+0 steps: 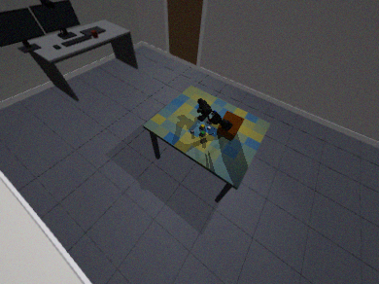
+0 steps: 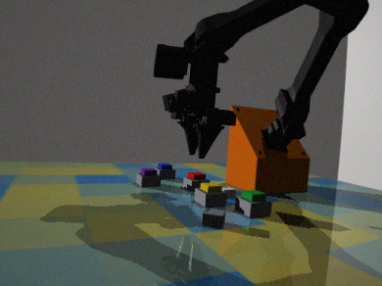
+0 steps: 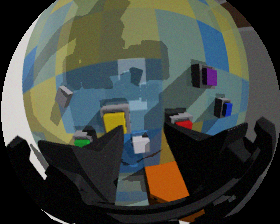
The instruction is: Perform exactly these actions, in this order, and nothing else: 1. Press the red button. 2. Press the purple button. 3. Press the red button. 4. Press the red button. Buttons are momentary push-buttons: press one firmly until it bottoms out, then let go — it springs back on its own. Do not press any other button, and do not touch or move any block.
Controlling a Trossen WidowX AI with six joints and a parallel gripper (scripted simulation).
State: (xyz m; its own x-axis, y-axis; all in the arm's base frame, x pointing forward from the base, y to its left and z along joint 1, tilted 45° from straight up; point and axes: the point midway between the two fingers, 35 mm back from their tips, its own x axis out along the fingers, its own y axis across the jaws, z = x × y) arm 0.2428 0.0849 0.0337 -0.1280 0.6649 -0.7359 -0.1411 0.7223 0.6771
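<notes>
My gripper (image 2: pixel 198 149) (image 3: pixel 144 127) (image 1: pixel 204 121) is open part way and holds nothing. It hangs a little above the red button (image 2: pixel 196 176) (image 3: pixel 184 123) and does not touch it. The purple button (image 2: pixel 148 172) (image 3: pixel 210 77) stands further left, with the blue button (image 2: pixel 165 166) (image 3: pixel 226 107) just behind it. The yellow button (image 2: pixel 211 188) (image 3: pixel 114 122) and the green button (image 2: pixel 253 195) (image 3: pixel 80 141) stand nearer the front right. In the wrist view the red button shows beside my right finger.
A dark block (image 2: pixel 214 217) lies in front of the yellow button, and a pale block (image 3: pixel 140 143) shows between my fingers. The arm's orange base (image 2: pixel 264 152) (image 1: pixel 232 124) stands at the right on the chequered table (image 1: pixel 248 131). A desk (image 1: pixel 78 41) with monitors is far off.
</notes>
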